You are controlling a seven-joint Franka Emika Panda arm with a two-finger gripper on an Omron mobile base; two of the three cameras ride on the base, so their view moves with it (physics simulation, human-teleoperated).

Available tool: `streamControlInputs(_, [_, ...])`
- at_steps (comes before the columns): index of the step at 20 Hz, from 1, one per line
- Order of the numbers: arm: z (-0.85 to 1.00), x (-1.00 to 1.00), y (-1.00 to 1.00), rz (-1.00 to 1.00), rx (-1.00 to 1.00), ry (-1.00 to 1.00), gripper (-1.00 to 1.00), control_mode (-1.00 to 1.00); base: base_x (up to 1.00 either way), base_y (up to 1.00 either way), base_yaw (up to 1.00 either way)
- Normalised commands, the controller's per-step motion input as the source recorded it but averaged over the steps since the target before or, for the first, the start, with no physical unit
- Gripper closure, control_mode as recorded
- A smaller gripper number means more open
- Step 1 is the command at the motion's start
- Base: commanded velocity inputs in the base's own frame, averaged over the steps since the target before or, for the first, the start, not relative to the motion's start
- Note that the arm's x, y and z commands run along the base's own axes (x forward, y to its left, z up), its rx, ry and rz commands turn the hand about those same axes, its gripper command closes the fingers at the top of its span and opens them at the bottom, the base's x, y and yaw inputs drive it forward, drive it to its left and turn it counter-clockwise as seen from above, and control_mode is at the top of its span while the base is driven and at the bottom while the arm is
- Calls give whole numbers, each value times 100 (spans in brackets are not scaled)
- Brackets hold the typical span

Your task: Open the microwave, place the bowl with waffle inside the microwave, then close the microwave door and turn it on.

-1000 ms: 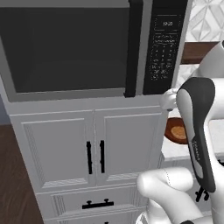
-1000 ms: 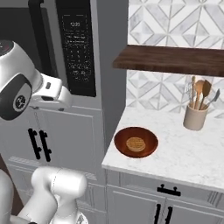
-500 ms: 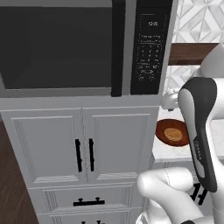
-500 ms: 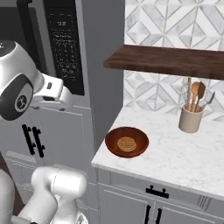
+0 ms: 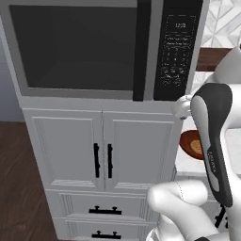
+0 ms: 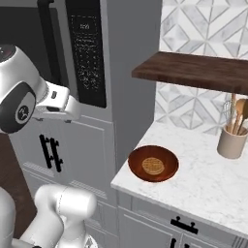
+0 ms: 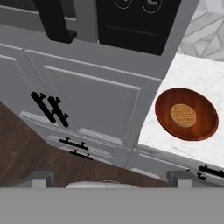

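Note:
The microwave [image 5: 80, 47] is built in above white cabinets, and its door [image 5: 75, 89] is shut. A long black bar handle [image 5: 140, 52] runs beside the black keypad [image 5: 176, 47]. The reddish-brown bowl [image 6: 138, 162] holds the round waffle [image 6: 153, 165] and sits on the marble counter right of the microwave column. In the hand view the bowl [image 7: 165, 111] with the waffle [image 7: 183, 115] lies at the right. My gripper [image 7: 110, 178] is open and empty. It hangs in front of the cabinet just under the keypad [image 6: 87, 53], left of the bowl.
White cabinet doors with short black handles [image 5: 102, 160] and drawers [image 5: 106, 210] sit under the microwave. A dark wooden shelf [image 6: 193, 72] juts out over the counter [image 6: 203, 189]. A utensil crock [image 6: 231, 143] stands at the back right. The floor [image 7: 30, 148] is dark wood.
The whole picture slid left and then back right, so the base has moved. The arm keeps its pose and the gripper stays open. The bowl has not moved on the counter.

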Motion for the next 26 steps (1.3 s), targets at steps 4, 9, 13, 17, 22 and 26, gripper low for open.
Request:
streamControlInputs(4, [0, 0, 0, 0, 0, 0, -100, 100, 19, 0, 27])
streamControlInputs(9, [0, 0, 0, 0, 0, 0, -100, -100, 4, 0, 14])
streamControlInputs(13, [16, 0, 18, -1, -3, -5, -100, -100, 0, 0, 0])
streamControlInputs(17, [60, 8, 15, -9, -8, -11, -100, -100, 0, 0, 0])
streamControlInputs(22, [60, 22, 5, -7, -1, -12, -100, -100, 0, 0, 0])
streamControlInputs(26, [14, 20, 33, -3, 3, -13, -100, -100, 0, 0, 0])
